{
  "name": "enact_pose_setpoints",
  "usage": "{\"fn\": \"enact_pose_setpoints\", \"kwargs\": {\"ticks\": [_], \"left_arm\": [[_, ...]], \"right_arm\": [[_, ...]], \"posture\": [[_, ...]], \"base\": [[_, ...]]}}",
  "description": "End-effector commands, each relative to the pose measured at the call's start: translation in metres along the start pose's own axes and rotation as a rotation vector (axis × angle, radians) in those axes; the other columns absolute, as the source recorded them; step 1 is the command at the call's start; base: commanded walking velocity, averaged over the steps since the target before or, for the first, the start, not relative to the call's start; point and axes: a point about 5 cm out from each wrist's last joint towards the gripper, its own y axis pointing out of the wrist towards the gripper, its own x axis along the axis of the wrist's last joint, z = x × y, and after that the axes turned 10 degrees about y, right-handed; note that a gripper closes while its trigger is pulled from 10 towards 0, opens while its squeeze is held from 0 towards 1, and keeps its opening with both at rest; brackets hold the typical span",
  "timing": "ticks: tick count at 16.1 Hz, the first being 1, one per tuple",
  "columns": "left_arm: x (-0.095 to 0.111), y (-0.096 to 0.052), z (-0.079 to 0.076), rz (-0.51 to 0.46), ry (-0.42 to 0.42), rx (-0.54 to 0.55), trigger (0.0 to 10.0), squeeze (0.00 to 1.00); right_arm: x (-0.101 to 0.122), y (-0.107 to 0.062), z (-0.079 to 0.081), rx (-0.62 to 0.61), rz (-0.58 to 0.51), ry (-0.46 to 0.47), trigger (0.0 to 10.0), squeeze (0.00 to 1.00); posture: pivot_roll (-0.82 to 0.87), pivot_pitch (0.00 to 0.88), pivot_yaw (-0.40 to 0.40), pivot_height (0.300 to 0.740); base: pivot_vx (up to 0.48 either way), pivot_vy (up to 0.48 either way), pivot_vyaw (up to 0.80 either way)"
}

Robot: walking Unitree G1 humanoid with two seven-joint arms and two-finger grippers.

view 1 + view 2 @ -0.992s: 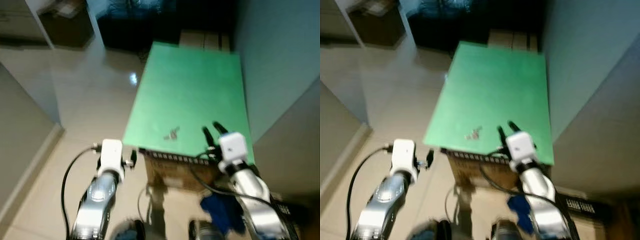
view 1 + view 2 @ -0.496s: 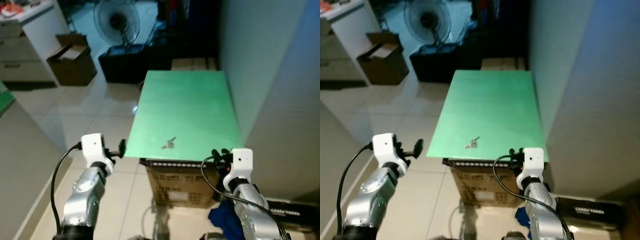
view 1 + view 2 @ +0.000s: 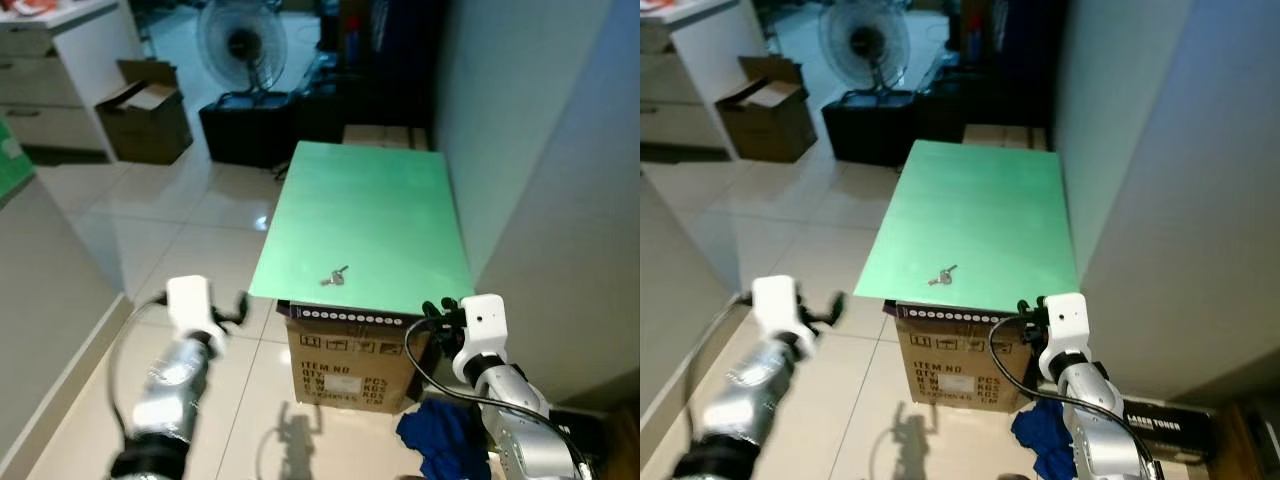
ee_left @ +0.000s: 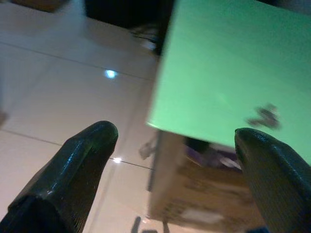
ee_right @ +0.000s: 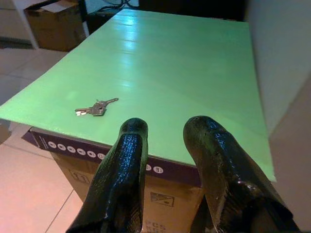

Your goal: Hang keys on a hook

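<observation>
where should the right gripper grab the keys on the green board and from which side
Probably from straight above. The small bunch of silver metal keys lies flat on the green board, near its front edge, so no side offers purchase. Pinch the bunched middle where the keys meet, fingers closing across their length. The right gripper, slightly open, sits at the board's front edge, right of the keys.

The left gripper (image 3: 243, 304) has stayed at about the same height beside the counter (image 3: 370, 210). The right gripper (image 3: 436, 309) has drawn back off its near edge.

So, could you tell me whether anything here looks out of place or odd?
The keys lie loose near the front edge of the green board, which merely rests on a cardboard box. A blue cloth lies crumpled on the floor beside it.
</observation>
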Motion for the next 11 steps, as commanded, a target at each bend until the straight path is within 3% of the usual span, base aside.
{"fn": "enact_pose_setpoints", "kwargs": {"ticks": [1, 2, 5, 11], "left_arm": [[0.002, 0.000, 0.000, -0.020, 0.000, -0.004, 10.0, 0.00], [-0.004, -0.002, 0.000, -0.014, -0.033, 0.009, 10.0, 0.00], [-0.019, -0.005, -0.010, 0.012, -0.029, 0.008, 10.0, 0.00], [-0.011, -0.002, -0.017, -0.015, 0.012, -0.012, 10.0, 0.00]], "right_arm": [[0.000, 0.003, 0.003, 0.011, 0.007, -0.015, 10.0, 0.00], [-0.001, 0.003, 0.004, 0.017, 0.015, -0.030, 10.0, 0.00], [0.000, 0.001, -0.003, 0.024, 0.041, -0.081, 10.0, 0.00], [-0.002, 0.007, 0.002, 0.021, 0.049, -0.074, 10.0, 0.00]], "posture": [[-0.25, 0.000, 0.060, 0.740], [-0.25, 0.000, 0.045, 0.740], [-0.25, 0.000, 0.008, 0.740], [-0.24, 0.000, 0.033, 0.740]], "base": [[0.000, 0.000, 0.00], [0.000, 0.000, 0.00], [0.000, 0.000, 0.00], [0.000, 0.000, 0.00]]}}
